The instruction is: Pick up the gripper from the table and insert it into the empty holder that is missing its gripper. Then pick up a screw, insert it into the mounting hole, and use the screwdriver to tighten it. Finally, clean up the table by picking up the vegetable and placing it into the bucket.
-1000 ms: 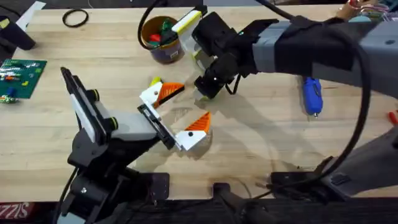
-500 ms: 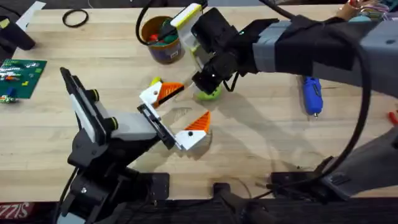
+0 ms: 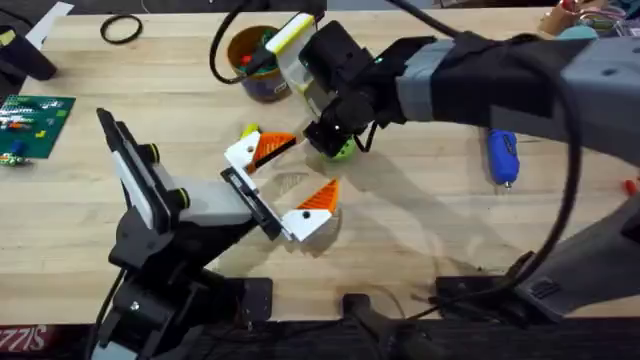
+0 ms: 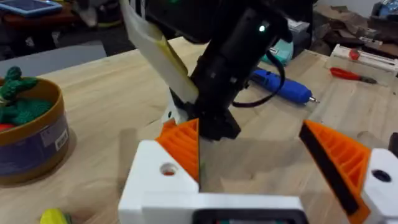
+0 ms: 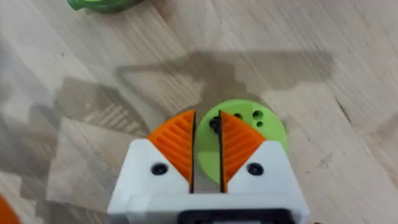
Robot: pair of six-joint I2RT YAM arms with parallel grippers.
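My right gripper (image 3: pixel 335 143) reaches across the middle of the table (image 3: pixel 420 230) and is above the vegetable (image 3: pixel 343 151). This is a lime-green round piece (image 5: pixel 249 134) lying on the wood beneath the orange pads (image 5: pixel 177 140). The brown bucket (image 3: pixel 255 62), with toy food inside, stands just behind and left of it. My left gripper (image 3: pixel 292 178) rests open near the centre with nothing between its orange pads (image 4: pixel 183 146). The blue screwdriver (image 3: pixel 502 155) lies at the right. The loose gripper, its holder and the screw are out of view.
A green circuit board (image 3: pixel 32 125) and a black ring (image 3: pixel 120 30) lie at the left. A small yellow piece (image 3: pixel 248 131) sits beside the left gripper. A red-handled tool (image 4: pixel 351 74) lies at the far right.
My right gripper has shifted a little left and back towards the bucket. The left arm has stayed still.
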